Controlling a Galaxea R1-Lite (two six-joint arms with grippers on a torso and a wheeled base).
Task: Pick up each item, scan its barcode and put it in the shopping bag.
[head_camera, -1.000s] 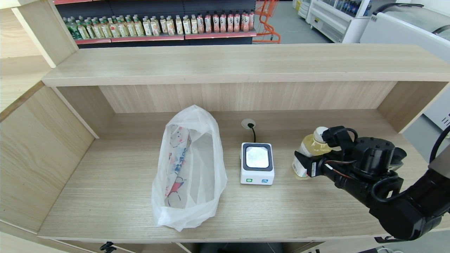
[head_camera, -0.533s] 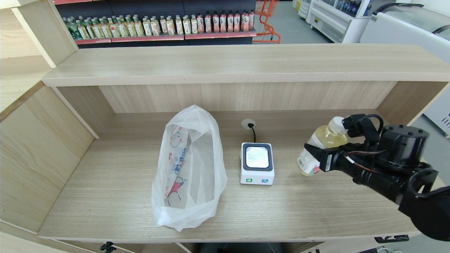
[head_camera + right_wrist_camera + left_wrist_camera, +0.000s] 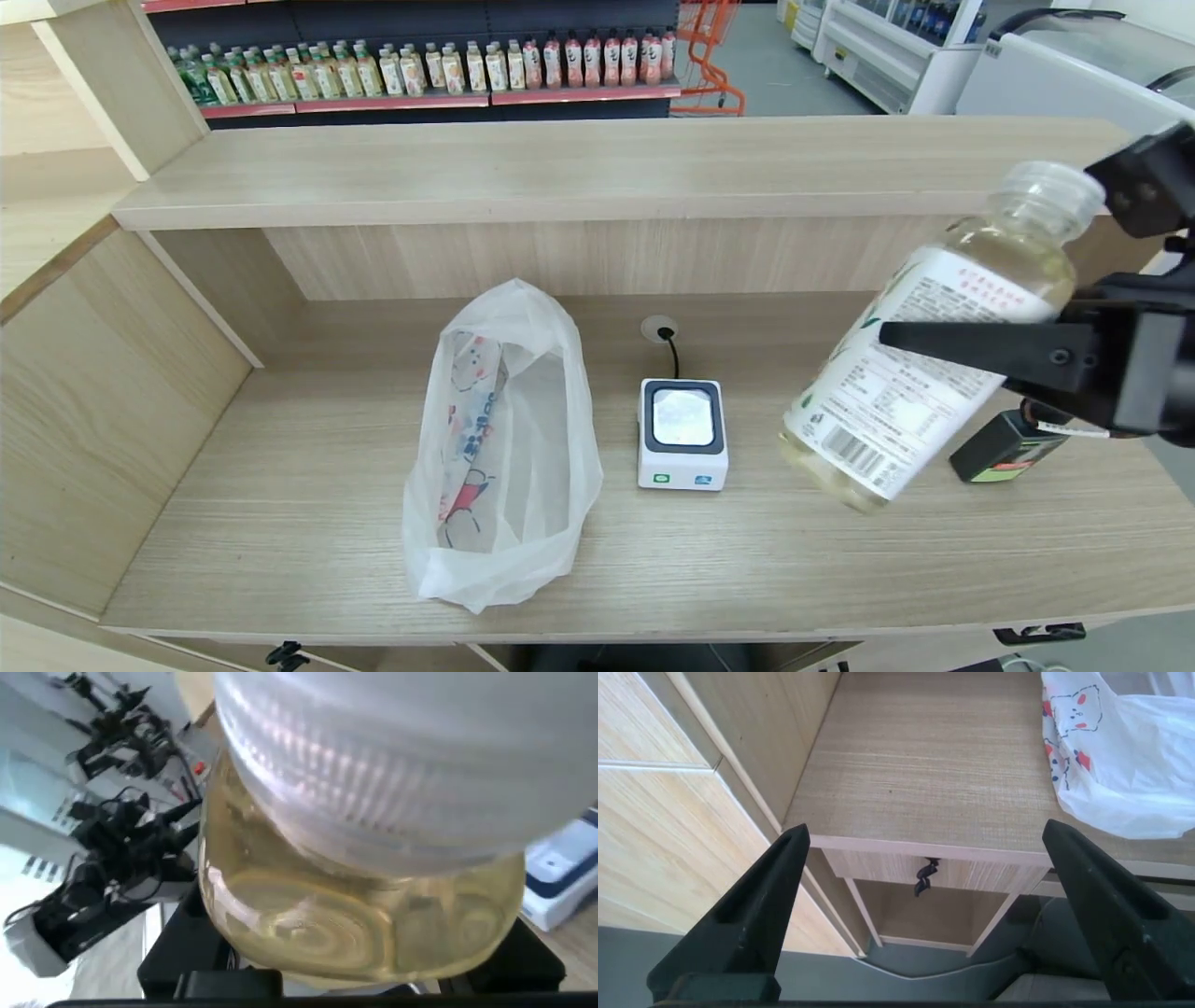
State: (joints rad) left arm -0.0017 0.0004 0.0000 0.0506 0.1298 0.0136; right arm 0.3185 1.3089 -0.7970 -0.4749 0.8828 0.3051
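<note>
A clear bottle [image 3: 924,350] of pale yellow drink with a white label hangs tilted high above the counter's right side, cap up and to the right, barcode low on the label. My right gripper [image 3: 1050,271] is shut on the bottle's middle. In the right wrist view the bottle [image 3: 374,859] is seen from close up. The white scanner [image 3: 682,432] stands mid-counter, left of the bottle. Left of the scanner lies the white plastic shopping bag [image 3: 504,439], mouth open. My left gripper [image 3: 924,924] is open with nothing in it, held off the counter's front edge near the bag [image 3: 1120,756].
The wooden counter [image 3: 747,551] has a raised back ledge [image 3: 607,168] and side walls. The scanner's cable runs to a grommet [image 3: 659,329] behind it. Shelves of drinks [image 3: 420,70] stand in the room beyond.
My right gripper has lifted the bottle off the counter, up and to the right, much closer to the head camera. The bottle now leans with its barcode in view.
</note>
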